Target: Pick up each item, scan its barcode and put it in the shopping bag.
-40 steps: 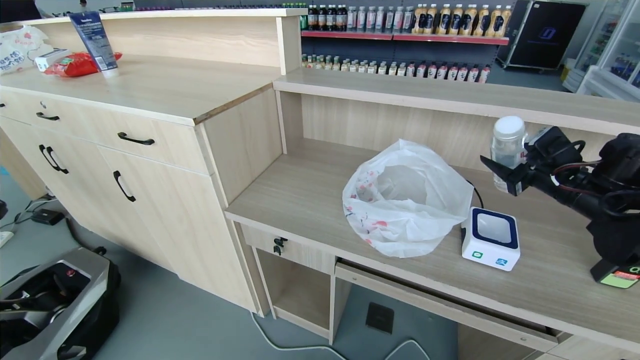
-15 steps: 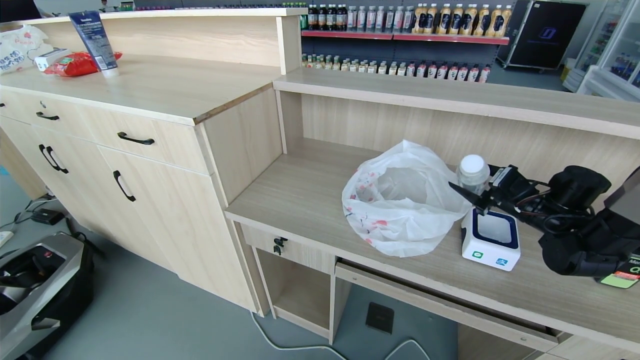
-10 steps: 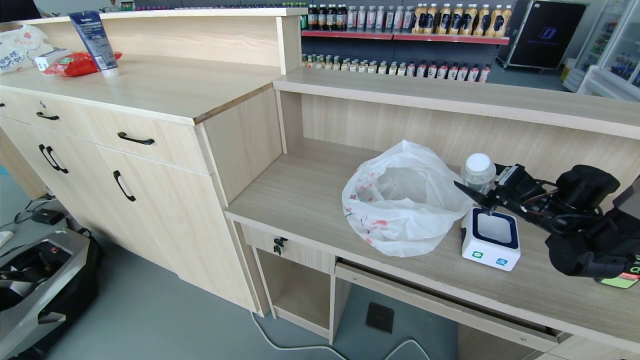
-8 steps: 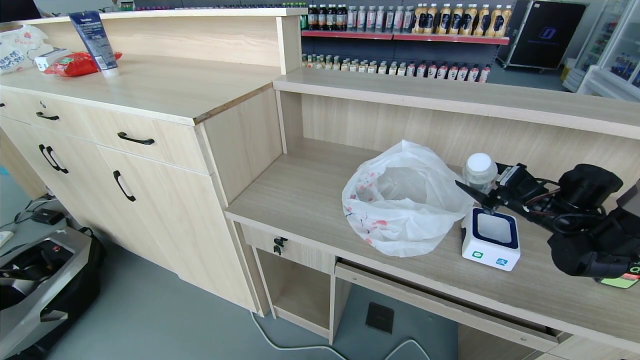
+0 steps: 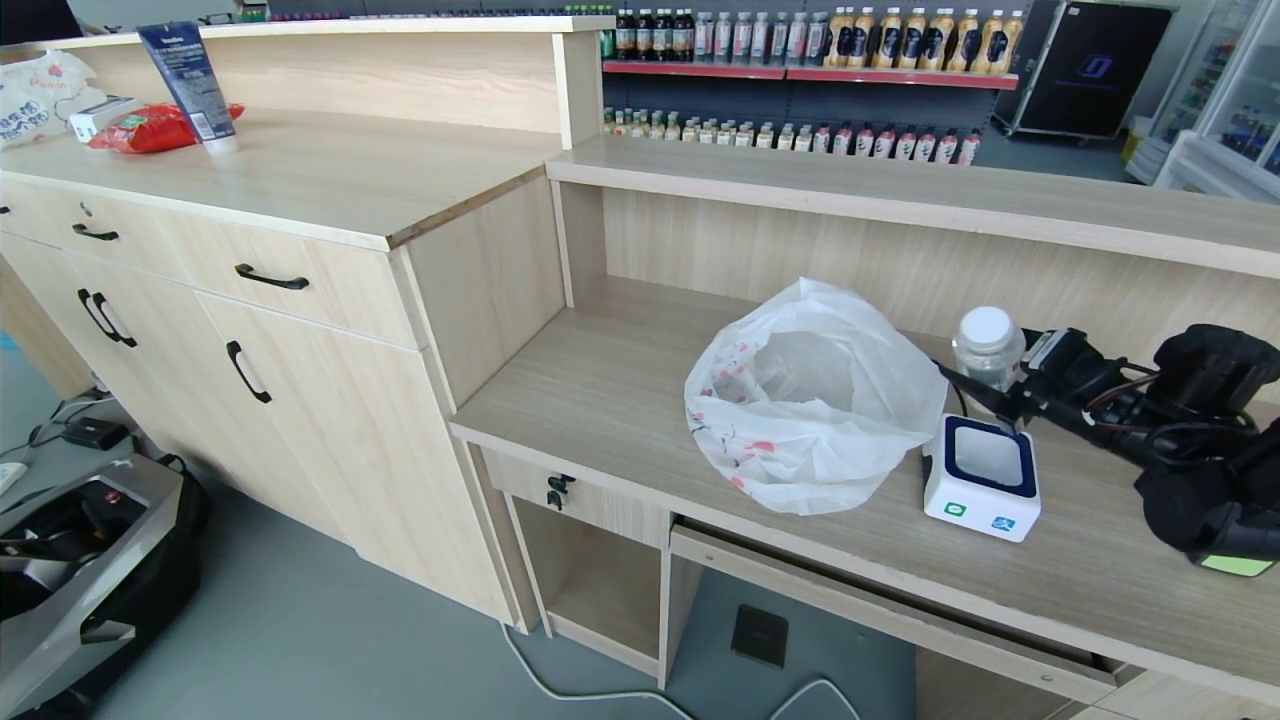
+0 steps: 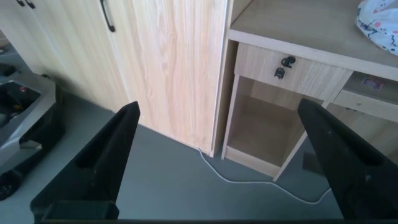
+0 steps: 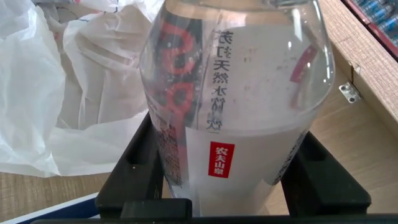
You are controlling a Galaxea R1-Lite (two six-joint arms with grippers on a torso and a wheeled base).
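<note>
The right pincer (image 5: 992, 390) is clamped on the upright white-capped bottle (image 5: 986, 342), one finger on each side. The bottle is close to the barcode scanner (image 5: 982, 478), beside the shopping bag (image 5: 810, 420).

The right arm (image 5: 1150, 425) comes in from the right of the scanner (image 5: 980, 478), forearm near level. The right gripper (image 5: 992, 388) sits just above the scanner's far edge, fingers clamped round a roughly upright bottle (image 5: 987, 343). The left gripper (image 6: 217, 149) hangs well off to the scanner's left, fingers spread wide.
</note>
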